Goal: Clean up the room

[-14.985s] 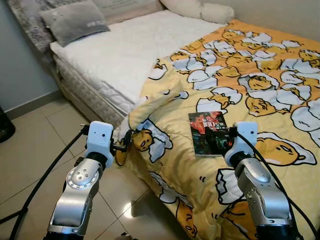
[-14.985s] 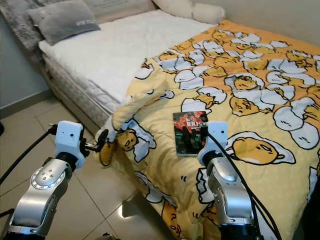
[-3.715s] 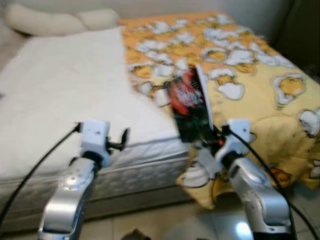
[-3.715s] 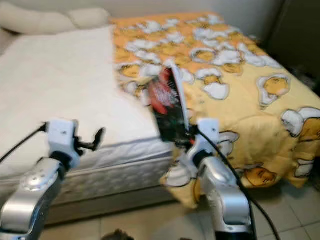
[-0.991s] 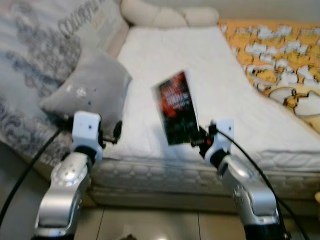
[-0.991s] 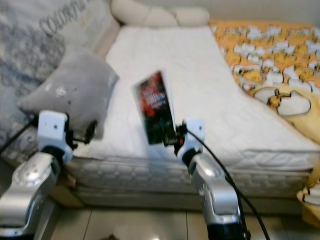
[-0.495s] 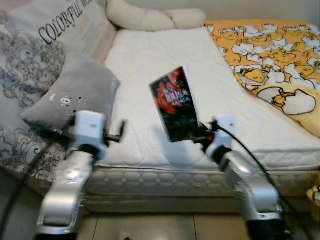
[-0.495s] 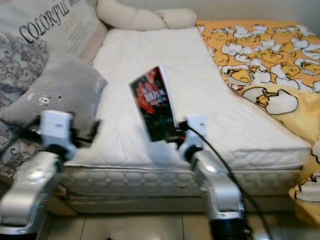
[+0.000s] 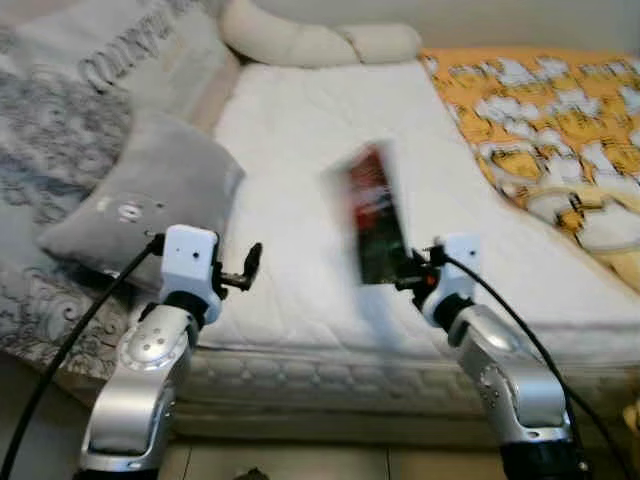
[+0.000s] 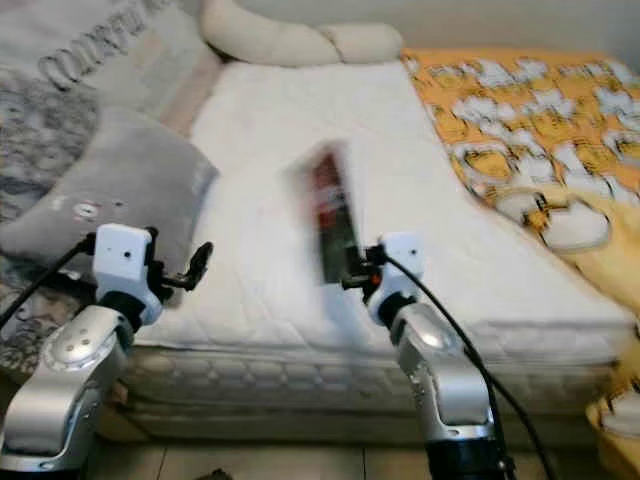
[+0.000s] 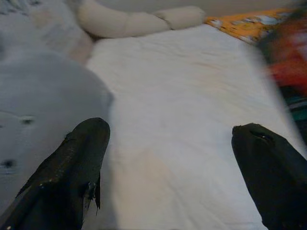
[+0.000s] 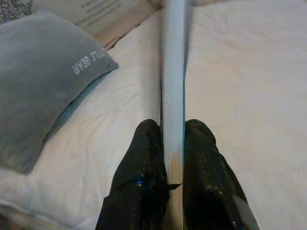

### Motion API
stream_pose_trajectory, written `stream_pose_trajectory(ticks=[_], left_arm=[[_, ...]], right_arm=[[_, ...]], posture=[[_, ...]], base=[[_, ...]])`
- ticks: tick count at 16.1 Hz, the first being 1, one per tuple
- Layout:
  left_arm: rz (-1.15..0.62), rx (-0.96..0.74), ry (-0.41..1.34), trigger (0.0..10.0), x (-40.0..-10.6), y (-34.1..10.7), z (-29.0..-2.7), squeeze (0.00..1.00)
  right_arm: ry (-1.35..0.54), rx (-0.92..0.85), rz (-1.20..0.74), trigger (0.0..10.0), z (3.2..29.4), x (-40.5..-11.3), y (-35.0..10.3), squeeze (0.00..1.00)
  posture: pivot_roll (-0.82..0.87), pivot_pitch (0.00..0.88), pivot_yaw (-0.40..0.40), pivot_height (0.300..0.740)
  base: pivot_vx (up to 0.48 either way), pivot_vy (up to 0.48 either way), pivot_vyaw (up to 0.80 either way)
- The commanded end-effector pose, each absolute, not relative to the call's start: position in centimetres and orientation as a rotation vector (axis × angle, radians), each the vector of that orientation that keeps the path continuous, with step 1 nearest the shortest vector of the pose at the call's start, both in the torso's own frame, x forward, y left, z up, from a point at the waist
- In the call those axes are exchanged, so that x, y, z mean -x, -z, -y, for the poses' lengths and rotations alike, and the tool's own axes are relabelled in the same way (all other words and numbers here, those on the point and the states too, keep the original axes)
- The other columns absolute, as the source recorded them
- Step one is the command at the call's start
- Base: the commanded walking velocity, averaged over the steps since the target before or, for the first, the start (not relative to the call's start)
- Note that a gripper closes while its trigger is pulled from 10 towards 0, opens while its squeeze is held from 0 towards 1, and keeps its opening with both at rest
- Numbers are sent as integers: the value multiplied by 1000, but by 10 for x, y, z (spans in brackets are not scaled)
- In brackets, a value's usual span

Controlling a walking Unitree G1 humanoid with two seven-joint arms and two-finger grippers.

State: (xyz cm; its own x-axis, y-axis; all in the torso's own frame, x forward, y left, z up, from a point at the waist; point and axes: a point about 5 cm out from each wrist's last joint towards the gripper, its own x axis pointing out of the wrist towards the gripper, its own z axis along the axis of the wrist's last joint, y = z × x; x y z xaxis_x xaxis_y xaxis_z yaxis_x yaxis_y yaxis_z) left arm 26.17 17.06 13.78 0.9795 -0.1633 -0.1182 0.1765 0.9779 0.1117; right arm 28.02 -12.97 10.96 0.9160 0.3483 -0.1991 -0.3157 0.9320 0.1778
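A book [image 9: 375, 215] with a dark red and black cover stands upright in the air over the white mattress [image 9: 300, 150], blurred by motion. My right gripper [image 9: 405, 278] is shut on its lower edge. In the right wrist view the book's pale page edge [image 12: 172, 86] runs between the two black fingers [image 12: 141, 163]. My left gripper [image 9: 252, 265] is raised near the bed's front edge, open and holding nothing. The left wrist view has its fingers [image 11: 72, 163] wide apart above the mattress.
A grey pillow [image 9: 150, 195] lies at the left of the bed beside a patterned cushion [image 9: 60, 110]. Cream pillows [image 9: 300, 40] rest at the head. A yellow quilt [image 9: 540, 130] with egg prints covers the right side. Tiled floor [image 9: 300, 465] lies below.
The camera has shifted slightly. The book in my right gripper has turned more edge-on and sits a little higher and to the right. My left gripper stays open.
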Motion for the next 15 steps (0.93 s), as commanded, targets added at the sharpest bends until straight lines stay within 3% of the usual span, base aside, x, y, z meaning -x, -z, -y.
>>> stream_pose_trajectory(ticks=[1,8,11,15], left_arm=[[-104,-134,156,10000,-262,-140,-177,0],[-102,-142,168,10000,-262,-141,-176,0],[-104,-144,172,10000,-262,-141,-177,0],[-108,-146,180,10000,-261,-141,-177,0]], right_arm=[[-403,-140,-167,10000,116,-283,-122,0],[-428,-136,-169,10000,113,-278,-118,0],[-439,-128,-171,10000,111,-277,-118,0],[-418,-163,-181,10000,113,-276,-116,0]], posture=[[48,0,9,740],[49,0,17,740],[49,0,19,740],[48,0,24,740]], base=[[322,0,0],[318,0,0],[319,0,800],[322,0,0]])
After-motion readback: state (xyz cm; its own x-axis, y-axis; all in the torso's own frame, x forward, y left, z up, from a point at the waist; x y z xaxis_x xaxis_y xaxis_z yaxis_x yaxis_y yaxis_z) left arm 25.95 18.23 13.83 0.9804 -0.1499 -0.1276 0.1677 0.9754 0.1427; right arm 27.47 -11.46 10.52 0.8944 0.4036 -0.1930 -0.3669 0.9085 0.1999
